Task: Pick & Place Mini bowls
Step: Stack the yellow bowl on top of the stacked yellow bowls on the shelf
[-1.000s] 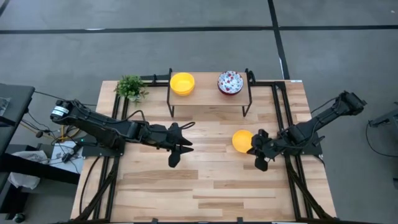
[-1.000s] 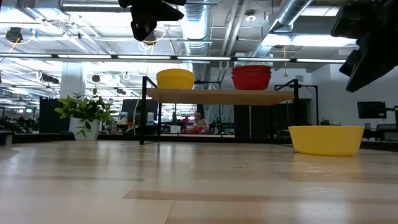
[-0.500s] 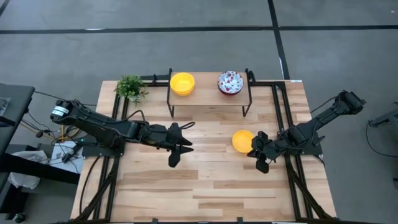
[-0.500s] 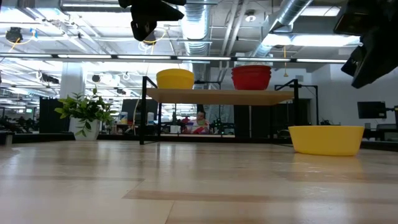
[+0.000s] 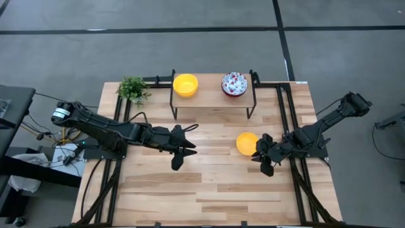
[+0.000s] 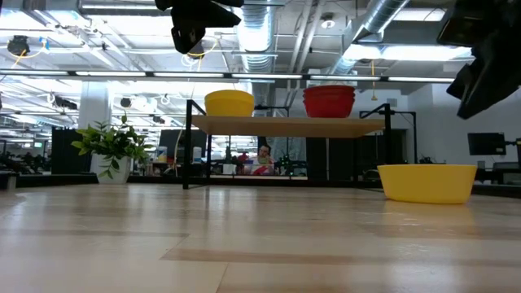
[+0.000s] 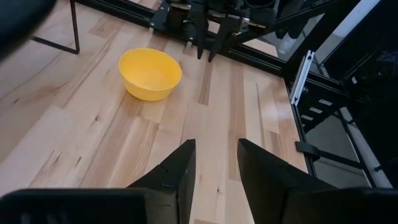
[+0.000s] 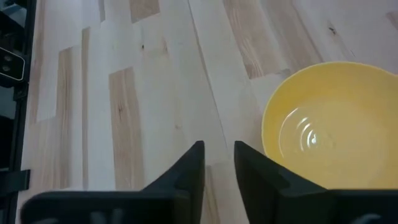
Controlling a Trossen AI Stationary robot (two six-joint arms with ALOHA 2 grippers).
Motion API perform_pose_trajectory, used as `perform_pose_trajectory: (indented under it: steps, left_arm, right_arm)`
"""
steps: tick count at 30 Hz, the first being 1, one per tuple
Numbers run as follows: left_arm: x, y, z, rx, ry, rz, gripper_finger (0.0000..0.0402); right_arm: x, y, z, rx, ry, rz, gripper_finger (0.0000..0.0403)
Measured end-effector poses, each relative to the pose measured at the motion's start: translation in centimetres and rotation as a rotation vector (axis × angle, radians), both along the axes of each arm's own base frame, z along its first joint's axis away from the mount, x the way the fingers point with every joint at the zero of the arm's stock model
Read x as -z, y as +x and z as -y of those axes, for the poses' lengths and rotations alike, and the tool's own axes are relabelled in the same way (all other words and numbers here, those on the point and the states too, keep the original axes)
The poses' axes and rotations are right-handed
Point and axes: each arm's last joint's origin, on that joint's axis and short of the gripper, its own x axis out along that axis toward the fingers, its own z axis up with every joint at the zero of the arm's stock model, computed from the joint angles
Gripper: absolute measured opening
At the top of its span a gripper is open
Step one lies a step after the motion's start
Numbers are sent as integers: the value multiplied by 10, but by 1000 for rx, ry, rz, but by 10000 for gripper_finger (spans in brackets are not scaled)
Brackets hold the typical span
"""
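A plain yellow mini bowl point(image 5: 246, 143) stands on its base on the table, and it also shows in the low view point(image 6: 427, 182) and in both wrist views point(image 7: 150, 73) point(image 8: 329, 130). Another yellow bowl point(image 5: 185, 84) and a floral white bowl point(image 5: 234, 83) sit on a small shelf at the far edge. My right gripper point(image 5: 264, 158) point(image 8: 217, 163) hovers just to the near right of the table's bowl, open by a narrow gap. My left gripper point(image 5: 180, 153) point(image 7: 214, 165) hangs over mid-table, open by a narrow gap and empty. Other bowls are stacked under the two on the shelf.
The wire-legged shelf point(image 5: 214, 100) stands at the far middle, and its legs reach down to the table. A green potted plant point(image 5: 133, 88) sits at the far left corner. Black frame rails point(image 5: 297, 171) run along the right and left edges. Bare wood lies toward the near edge.
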Motion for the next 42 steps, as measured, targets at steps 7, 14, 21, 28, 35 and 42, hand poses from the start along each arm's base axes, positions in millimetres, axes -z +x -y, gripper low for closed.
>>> perform_pose_trajectory:
  steps: [7, 14, 21, 28, 35, 42]
  left_arm:
    - [0, 0, 0, 0, 0, 0, 117]
    - [0, 0, 0, 0, 0, 0, 117]
    - [0, 0, 0, 0, 0, 0, 117]
    - [0, 0, 0, 0, 0, 0, 117]
    - [0, 0, 0, 1, 0, 0, 117]
    - [0, 0, 0, 1, 0, 0, 117]
  right_arm:
    - [1, -2, 1, -50, -57, -13, 98]
    - [4, -5, 3, -80, -105, -57, 98]
    - [18, 1, 0, -123, -175, -147, 98]
    - [33, 10, -3, -133, -252, -217, 98]
    - [43, 15, 0, -110, -274, -273, 98]
    - [46, 18, 1, -99, -276, -283, 98]
